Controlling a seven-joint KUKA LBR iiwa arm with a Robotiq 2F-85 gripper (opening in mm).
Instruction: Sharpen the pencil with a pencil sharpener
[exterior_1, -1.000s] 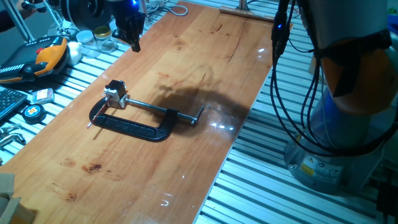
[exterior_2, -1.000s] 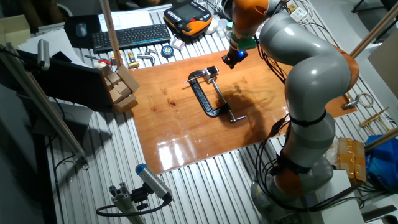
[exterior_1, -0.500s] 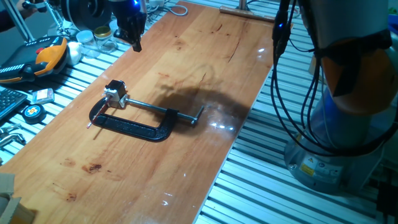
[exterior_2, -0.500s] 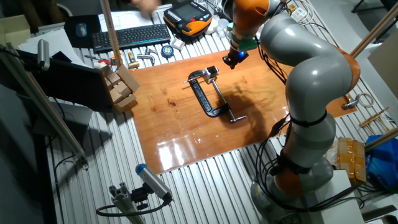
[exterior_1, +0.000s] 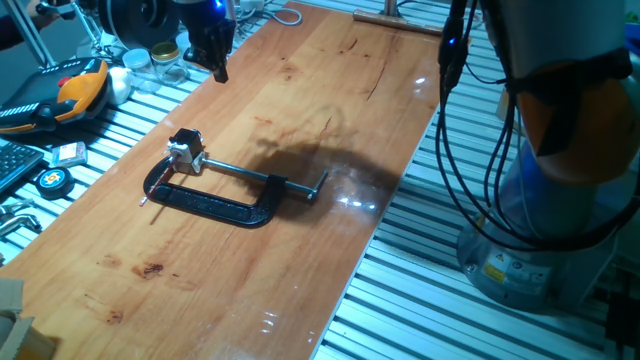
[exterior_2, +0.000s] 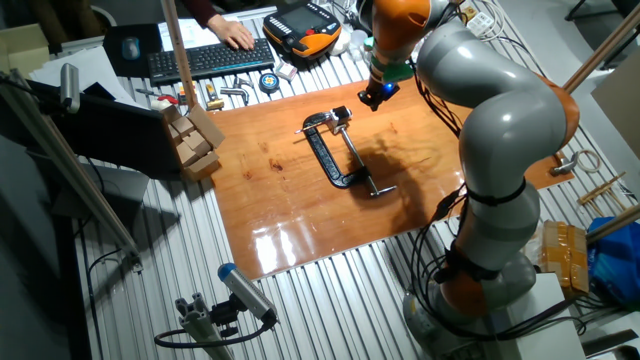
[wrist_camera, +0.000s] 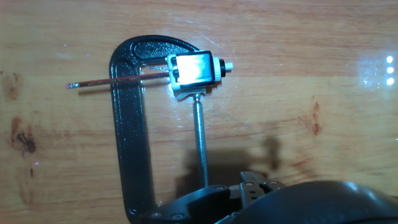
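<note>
The pencil sharpener (wrist_camera: 194, 70), a small silvery block, is held in the jaw of a black C-clamp (wrist_camera: 127, 124) lying flat on the wooden table (exterior_1: 300, 110). The pencil (wrist_camera: 115, 79), a thin dark stick, lies across the clamp's frame with one end in the sharpener. Both also show in one fixed view, the sharpener (exterior_1: 186, 152) and the pencil's free end (exterior_1: 146, 200), and in the other fixed view (exterior_2: 339, 117). My gripper (exterior_1: 219, 72) hangs above the table's far edge, apart from the clamp, fingers together and empty. It also shows in the other fixed view (exterior_2: 372, 100) and at the hand view's bottom edge (wrist_camera: 258, 185).
An orange teach pendant (exterior_1: 75, 90), jars (exterior_1: 160, 60) and a tape measure (exterior_1: 52, 180) lie beside the table. A person's hand (exterior_2: 235, 35) rests on a keyboard (exterior_2: 200, 60). Wooden blocks (exterior_2: 195, 140) stand at one corner. Cables (exterior_1: 450, 60) hang by the robot base (exterior_1: 560, 200).
A person's hand has come to rest on the keyboard in the other fixed view. The gripper, clamp, sharpener and pencil have not moved.
</note>
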